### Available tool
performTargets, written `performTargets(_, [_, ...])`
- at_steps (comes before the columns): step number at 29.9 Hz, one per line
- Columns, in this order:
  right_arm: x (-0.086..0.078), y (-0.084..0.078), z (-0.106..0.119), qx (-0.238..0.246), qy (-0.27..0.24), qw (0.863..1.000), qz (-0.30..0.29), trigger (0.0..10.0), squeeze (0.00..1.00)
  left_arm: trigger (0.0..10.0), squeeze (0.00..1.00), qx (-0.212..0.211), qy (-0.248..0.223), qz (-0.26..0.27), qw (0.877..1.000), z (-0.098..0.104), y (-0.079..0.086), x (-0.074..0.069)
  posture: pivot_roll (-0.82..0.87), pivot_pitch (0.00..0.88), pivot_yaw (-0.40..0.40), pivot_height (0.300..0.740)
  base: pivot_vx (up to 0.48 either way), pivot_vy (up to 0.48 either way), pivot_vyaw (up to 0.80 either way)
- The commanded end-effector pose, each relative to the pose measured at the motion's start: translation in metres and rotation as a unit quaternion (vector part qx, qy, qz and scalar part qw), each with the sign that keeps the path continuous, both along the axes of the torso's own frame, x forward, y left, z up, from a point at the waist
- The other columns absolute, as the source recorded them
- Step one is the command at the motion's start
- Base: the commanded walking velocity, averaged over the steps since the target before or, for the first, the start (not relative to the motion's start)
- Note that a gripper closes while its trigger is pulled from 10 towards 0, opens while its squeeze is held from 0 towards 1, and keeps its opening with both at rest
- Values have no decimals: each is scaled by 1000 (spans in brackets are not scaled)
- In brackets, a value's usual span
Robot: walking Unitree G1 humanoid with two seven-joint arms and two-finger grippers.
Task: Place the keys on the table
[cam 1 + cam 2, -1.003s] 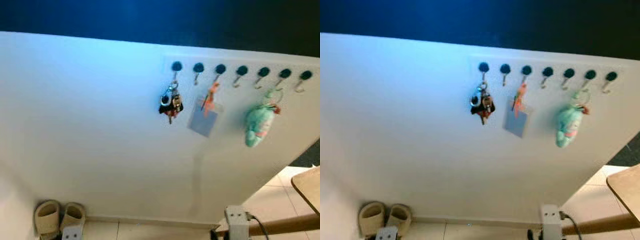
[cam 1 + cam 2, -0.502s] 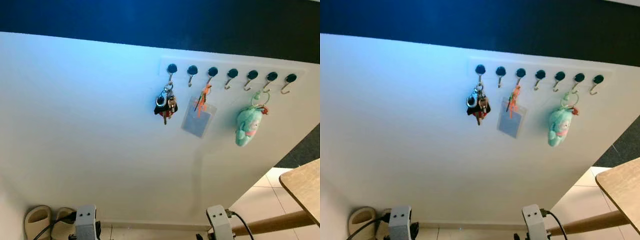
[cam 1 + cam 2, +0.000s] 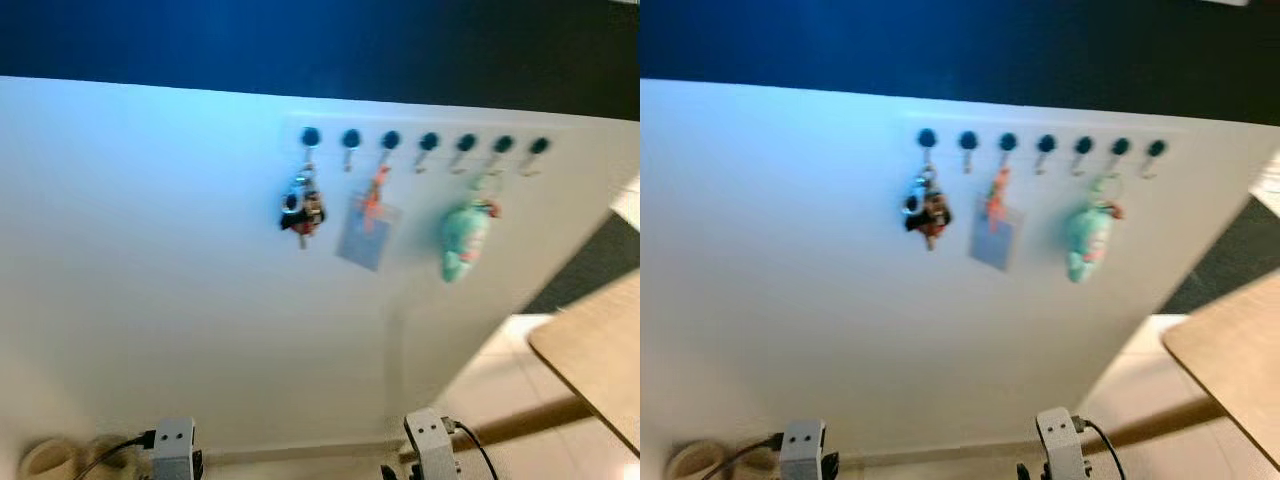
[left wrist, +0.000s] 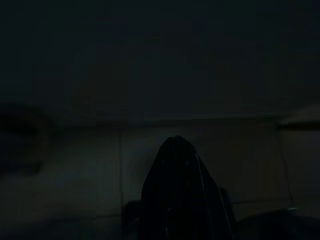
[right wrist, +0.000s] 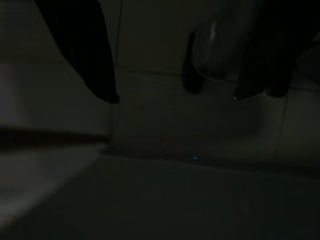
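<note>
A bunch of keys [image 3: 301, 208] with a dark fob hangs from the leftmost hook [image 3: 310, 137] of a hook row on the white wall panel [image 3: 150, 250], well above and ahead of both arms. The wooden table [image 3: 600, 350] juts in at the lower right. My wrists [image 3: 173, 445] [image 3: 430, 445] hang low at the picture's bottom edge. In the dark right wrist view my right gripper [image 5: 175, 97] is open over floor tiles, with nothing between its fingers. The left wrist view shows my left gripper [image 4: 176, 142] as one black pointed mass, shut.
On the same hook row hang a blue card holder [image 3: 365, 232] on an orange strap and a teal plush toy [image 3: 463, 238]; several hooks to the right are bare. Slippers [image 3: 45, 458] lie on the floor at lower left. A dark mat [image 3: 590, 265] lies behind the table.
The whole picture has shifted left and blurred, so the camera has turned right; more of the table shows. The keys still hang on their hook.
</note>
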State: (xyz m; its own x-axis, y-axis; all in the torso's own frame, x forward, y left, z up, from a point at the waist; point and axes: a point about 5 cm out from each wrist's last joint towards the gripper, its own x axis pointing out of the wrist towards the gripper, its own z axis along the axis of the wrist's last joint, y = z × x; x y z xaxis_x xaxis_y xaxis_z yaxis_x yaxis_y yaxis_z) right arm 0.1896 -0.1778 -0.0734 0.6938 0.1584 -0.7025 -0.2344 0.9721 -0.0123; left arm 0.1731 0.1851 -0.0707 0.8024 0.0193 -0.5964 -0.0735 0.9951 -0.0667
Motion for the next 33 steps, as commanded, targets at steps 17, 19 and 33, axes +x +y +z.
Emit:
performTargets(17, [-3,2,-1,9,-5,1000,7,10000,0,10000,0,0,-2,30,1000,-4,-2,-8,43,63,-89,740,0,-179,-93])
performTargets(19, [-3,2,-1,8,-5,1000,7,10000,0,10000,0,0,-3,31,1000,-4,-2,-9,44,65,-89,740,0,-444,0])
performTargets(33, [0,3,0,6,-5,1000,14,10000,0,10000,0,-1,1,59,998,-5,4,-11,47,72,-93,740,0,-56,0])
